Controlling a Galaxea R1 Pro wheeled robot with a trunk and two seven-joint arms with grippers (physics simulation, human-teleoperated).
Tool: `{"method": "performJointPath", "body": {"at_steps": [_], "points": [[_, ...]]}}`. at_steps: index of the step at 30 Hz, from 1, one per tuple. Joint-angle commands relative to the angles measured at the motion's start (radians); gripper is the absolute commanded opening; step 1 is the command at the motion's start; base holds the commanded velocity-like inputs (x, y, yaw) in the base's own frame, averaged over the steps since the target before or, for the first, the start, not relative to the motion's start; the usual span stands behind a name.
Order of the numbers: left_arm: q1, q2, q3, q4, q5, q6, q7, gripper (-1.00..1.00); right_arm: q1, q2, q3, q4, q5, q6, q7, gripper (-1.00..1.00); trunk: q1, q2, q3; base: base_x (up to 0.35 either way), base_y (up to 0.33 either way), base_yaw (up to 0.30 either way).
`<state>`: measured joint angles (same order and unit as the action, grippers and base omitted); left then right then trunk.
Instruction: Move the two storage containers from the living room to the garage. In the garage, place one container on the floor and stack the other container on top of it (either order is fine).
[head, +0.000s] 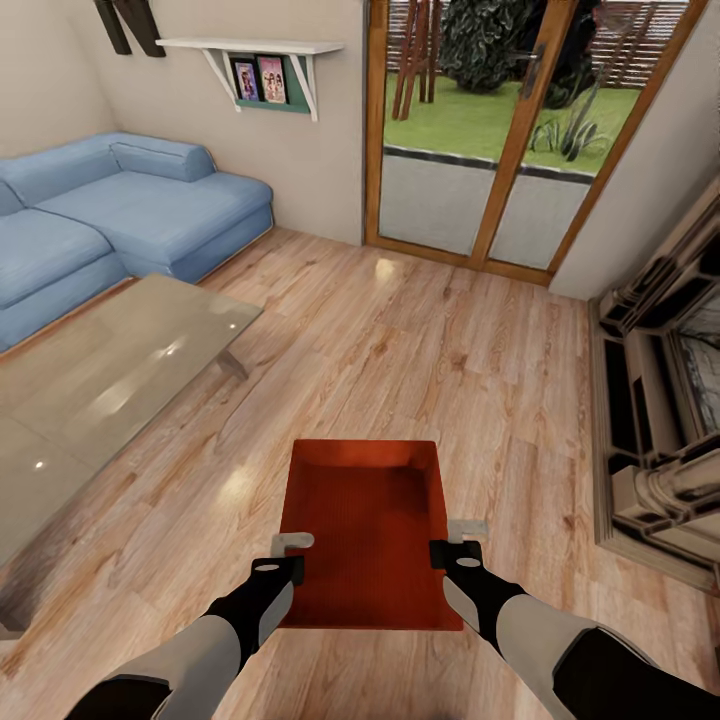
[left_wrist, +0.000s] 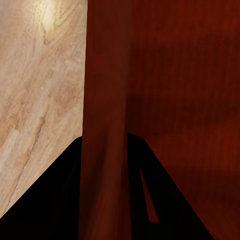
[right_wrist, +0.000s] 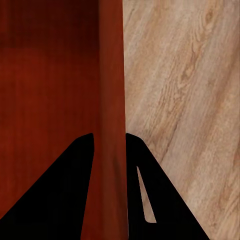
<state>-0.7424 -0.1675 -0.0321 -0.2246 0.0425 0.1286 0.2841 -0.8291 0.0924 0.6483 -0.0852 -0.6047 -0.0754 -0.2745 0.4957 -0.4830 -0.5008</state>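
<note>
While the orange-red storage container (head: 365, 520) hangs lengthwise straight ahead of the robot above the wood-plank floor (head: 420, 340), the left tool (head: 288, 556) and right tool (head: 452, 540) each pinch one long wall.

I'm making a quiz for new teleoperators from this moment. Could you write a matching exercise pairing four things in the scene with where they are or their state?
Things:
1. storage container
2. blue sofa
3. glass coffee table
4. wall shelf

Descriptions:
A. against the far left wall
B. gripped by its side walls
C. holds framed pictures
D. on the wood floor before the sofa

Pairs: 1-B, 2-A, 3-D, 4-C
</note>
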Motion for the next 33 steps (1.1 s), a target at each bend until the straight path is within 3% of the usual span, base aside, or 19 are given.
{"method": "performJointPath", "body": {"at_steps": [1, 33], "points": [[0.0, 0.003, 0.0, -0.002, -0.012, 0.008, 0.019, -1.0, -0.001, -0.011, 0.001, 0.002, -0.012, -0.007, -0.006, -1.0, 0.0, -0.001, 0.0, 0.0, 0.0, 0.0], [0.0, 0.003, 0.0, -0.004, -0.012, 0.008, 0.02, -1.0, -0.001, -0.008, 0.001, 0.002, -0.012, -0.007, -0.009, -1.0, 0.0, -0.001, 0.052, 0.0, 0.0, 0.0]]}}
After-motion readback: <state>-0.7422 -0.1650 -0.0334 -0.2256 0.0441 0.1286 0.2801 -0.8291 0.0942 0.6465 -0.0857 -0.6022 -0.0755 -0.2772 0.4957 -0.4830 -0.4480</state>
